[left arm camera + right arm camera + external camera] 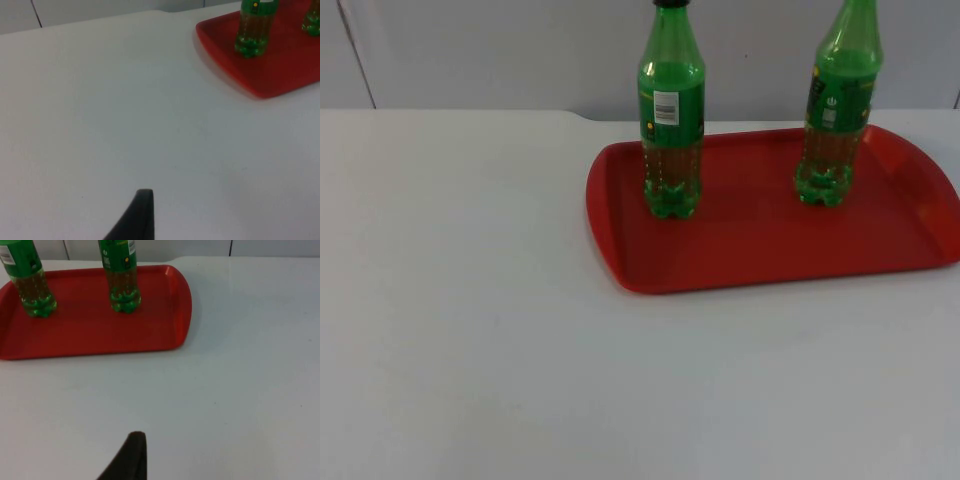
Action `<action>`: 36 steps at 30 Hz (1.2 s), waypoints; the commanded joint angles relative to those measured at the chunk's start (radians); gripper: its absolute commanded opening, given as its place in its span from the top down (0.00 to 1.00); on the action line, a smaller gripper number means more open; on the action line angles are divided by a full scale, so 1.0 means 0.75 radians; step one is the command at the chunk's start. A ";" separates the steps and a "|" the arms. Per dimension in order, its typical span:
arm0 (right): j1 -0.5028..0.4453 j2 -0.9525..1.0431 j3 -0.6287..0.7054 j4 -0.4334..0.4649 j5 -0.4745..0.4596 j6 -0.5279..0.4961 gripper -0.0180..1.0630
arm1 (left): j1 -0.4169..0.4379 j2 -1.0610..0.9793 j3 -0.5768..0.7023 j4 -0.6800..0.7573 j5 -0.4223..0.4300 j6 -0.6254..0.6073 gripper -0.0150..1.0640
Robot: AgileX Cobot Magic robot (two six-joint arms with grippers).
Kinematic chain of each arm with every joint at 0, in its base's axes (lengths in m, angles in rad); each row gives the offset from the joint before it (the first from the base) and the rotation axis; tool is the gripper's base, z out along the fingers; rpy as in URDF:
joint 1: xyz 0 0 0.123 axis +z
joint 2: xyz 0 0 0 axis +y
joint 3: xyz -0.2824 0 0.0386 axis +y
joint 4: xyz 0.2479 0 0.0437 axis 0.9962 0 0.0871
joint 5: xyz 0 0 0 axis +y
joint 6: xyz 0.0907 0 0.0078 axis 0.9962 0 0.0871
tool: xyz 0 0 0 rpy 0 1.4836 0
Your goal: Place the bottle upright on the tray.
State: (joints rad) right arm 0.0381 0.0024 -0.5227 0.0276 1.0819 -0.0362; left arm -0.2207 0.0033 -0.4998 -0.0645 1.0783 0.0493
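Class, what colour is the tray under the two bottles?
Red tray, seen best in the top view.

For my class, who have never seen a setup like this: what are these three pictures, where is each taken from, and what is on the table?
This is a two-armed robot working at a white table. One picture comes from a fixed camera looking down on the table. The other two come from small cameras on each arm's wrist, looking along its fingers; the black shape in each is a fingertip of the left arm and one of the right arm. Both arms wait away from the tray, holding nothing. On the table lies a red tray. Two green bottles stand upright on it, apart from each other: the left bottle and the right bottle.
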 commanded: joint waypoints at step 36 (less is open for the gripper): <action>-0.007 -0.003 0.008 0.001 -0.005 -0.001 0.01 | 0.127 -0.004 0.006 0.008 -0.004 -0.002 0.01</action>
State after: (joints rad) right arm 0.0381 0.0024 -0.5227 0.0276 1.0819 -0.0362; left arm -0.1490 0.0033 -0.4998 -0.0627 1.0783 0.0493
